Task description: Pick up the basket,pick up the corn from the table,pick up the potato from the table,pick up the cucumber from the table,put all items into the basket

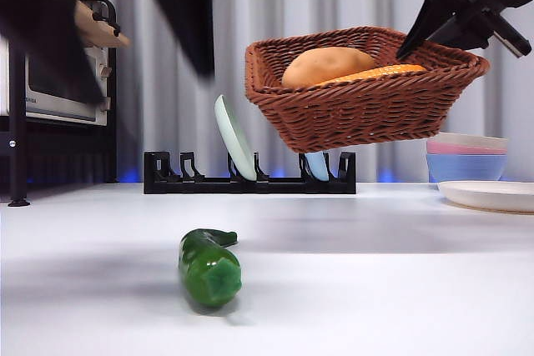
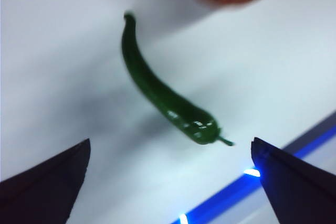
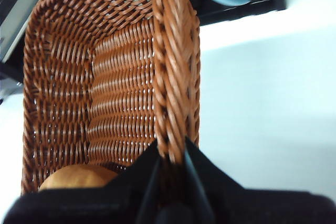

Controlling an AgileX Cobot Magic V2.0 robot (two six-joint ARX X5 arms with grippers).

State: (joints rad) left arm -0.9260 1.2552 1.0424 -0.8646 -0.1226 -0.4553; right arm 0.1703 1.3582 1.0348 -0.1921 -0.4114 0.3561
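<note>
The brown wicker basket (image 1: 367,93) hangs tilted in the air at the right. My right gripper (image 3: 170,156) is shut on its braided rim (image 3: 170,77); in the front view it shows at the upper right (image 1: 425,31). The tan potato (image 1: 324,64) and the orange-yellow corn (image 1: 375,73) lie inside the basket; the potato also shows in the right wrist view (image 3: 76,176). The glossy dark green cucumber (image 1: 209,266) lies on the white table (image 1: 375,289). My left gripper (image 2: 170,182) is open above the cucumber (image 2: 165,95), apart from it; its dark arm (image 1: 179,6) shows at the upper left.
A black dish rack (image 1: 250,177) with a pale green plate (image 1: 234,137) stands behind. Stacked pastel bowls (image 1: 467,158) and a white plate (image 1: 488,195) are at the right. A microwave on a black shelf (image 1: 58,81) stands at the left.
</note>
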